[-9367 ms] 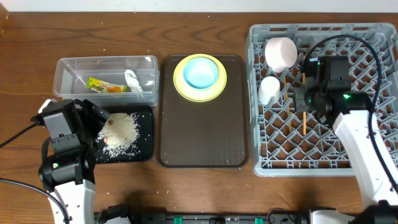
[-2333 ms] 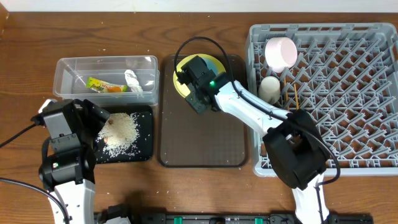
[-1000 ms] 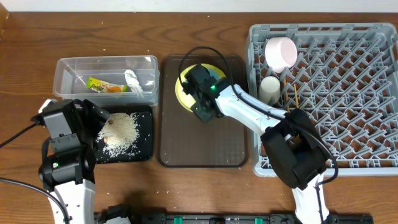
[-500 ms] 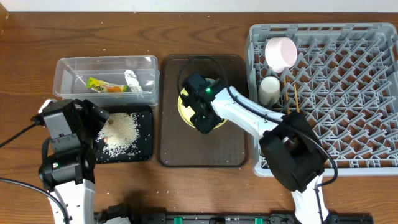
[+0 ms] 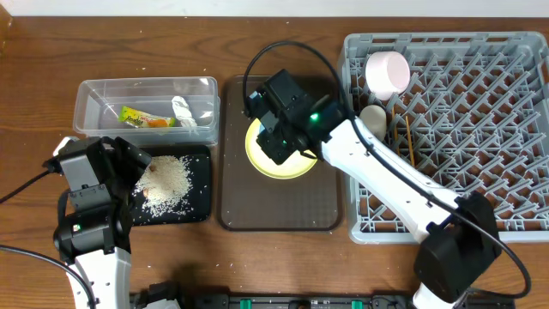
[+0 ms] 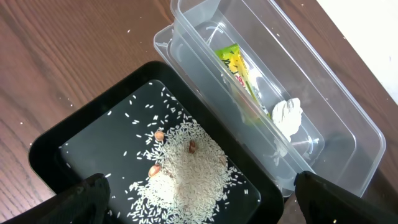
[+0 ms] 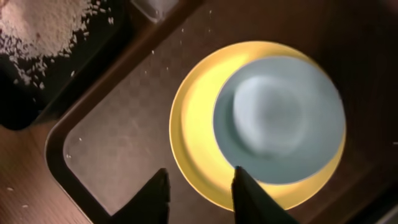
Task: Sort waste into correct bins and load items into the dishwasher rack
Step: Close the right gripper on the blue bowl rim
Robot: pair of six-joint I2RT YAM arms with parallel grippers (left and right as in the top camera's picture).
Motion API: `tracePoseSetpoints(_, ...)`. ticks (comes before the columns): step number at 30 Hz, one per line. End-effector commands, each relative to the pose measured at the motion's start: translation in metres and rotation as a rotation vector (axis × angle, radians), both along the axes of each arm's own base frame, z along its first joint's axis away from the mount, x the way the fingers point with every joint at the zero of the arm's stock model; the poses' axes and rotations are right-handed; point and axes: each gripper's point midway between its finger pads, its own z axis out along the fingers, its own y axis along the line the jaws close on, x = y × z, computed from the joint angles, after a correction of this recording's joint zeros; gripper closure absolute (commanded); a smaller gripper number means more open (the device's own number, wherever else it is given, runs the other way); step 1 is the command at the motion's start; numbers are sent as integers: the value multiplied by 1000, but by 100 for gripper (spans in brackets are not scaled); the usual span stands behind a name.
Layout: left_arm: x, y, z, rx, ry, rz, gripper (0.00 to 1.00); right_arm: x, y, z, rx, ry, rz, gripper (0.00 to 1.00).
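The yellow plate (image 5: 283, 167) now lies near the middle of the brown serving tray (image 5: 274, 215). A few seconds ago it was at the tray's far end, so the right arm has pulled it toward the robot. The light blue bowl (image 7: 280, 118) came with it and sits on the plate, off centre and close to one side of the rim.

The right gripper (image 7: 200, 177) had been closed during the pull. Now it has come up, and its jaws stand partly apart above the plate's rim with nothing between them. I think this was only a repositioning: both dishes are not yet in the dishwasher rack (image 5: 480, 154), and the bowl probably has to be lifted off first.

In the rack, the white bowl (image 5: 388, 73), the small white cup (image 5: 373, 120) and the chopsticks (image 5: 407, 142) already fill the corner nearest to the tray. The new dishes need free pegs past them, and the rack's wall must be cleared.

At the left, the snack wrapper (image 5: 141, 118) and the tissue (image 5: 183, 112) lie in the clear tub (image 5: 94, 107), and the rice (image 5: 167, 184) lies in the black tray (image 5: 202, 184). The left gripper (image 6: 200, 193) hangs over this rice, jaws fully wide, holding nothing.
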Motion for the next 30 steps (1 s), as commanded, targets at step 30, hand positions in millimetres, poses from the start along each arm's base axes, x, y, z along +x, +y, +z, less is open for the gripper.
tracePoseSetpoints(30,1,4,7,8,-15,20,2,10,4,-99,-171,73,68,83)
